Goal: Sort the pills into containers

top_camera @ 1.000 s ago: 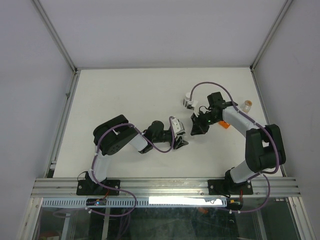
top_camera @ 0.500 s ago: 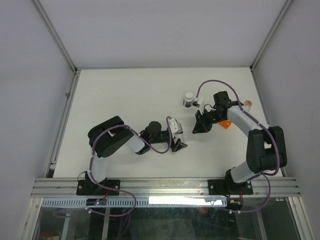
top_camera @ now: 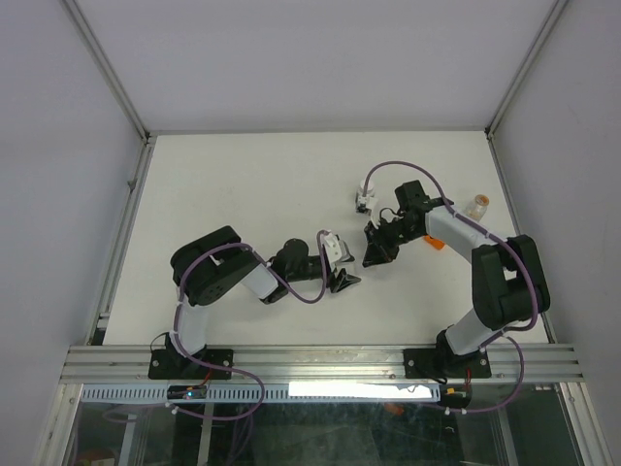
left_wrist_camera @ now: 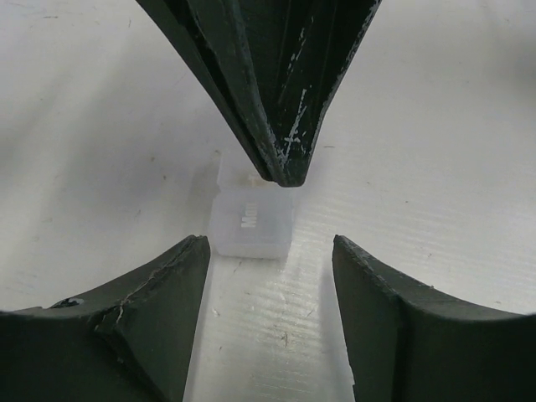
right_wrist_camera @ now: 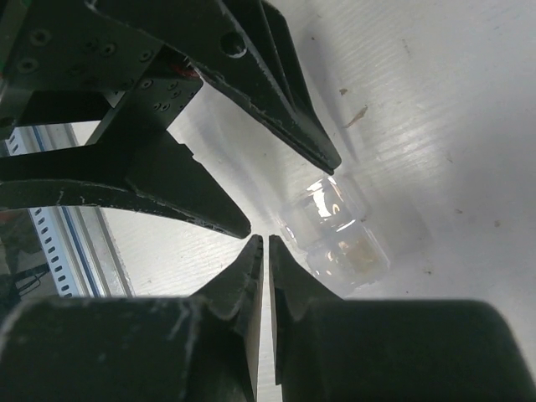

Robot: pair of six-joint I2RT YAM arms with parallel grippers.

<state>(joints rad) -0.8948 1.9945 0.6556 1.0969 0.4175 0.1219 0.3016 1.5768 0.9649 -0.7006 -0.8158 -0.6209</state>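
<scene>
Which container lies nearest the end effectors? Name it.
The flat clear two-cell box, lying at the tips of the left end effector and right end effector; the tan-tinted round vial stands well apart.

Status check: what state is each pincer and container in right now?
Box: lying flat, lid state unclear.
Left pincer: open, empty, box just ahead of its tips.
Right pincer: shut, empty, tips beside the box.
Vial: upright, untouched, far right.

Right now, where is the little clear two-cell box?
In the left wrist view, the two-cell box lies just ahead of the open left pincer, the shut right pincer close beside.
</scene>
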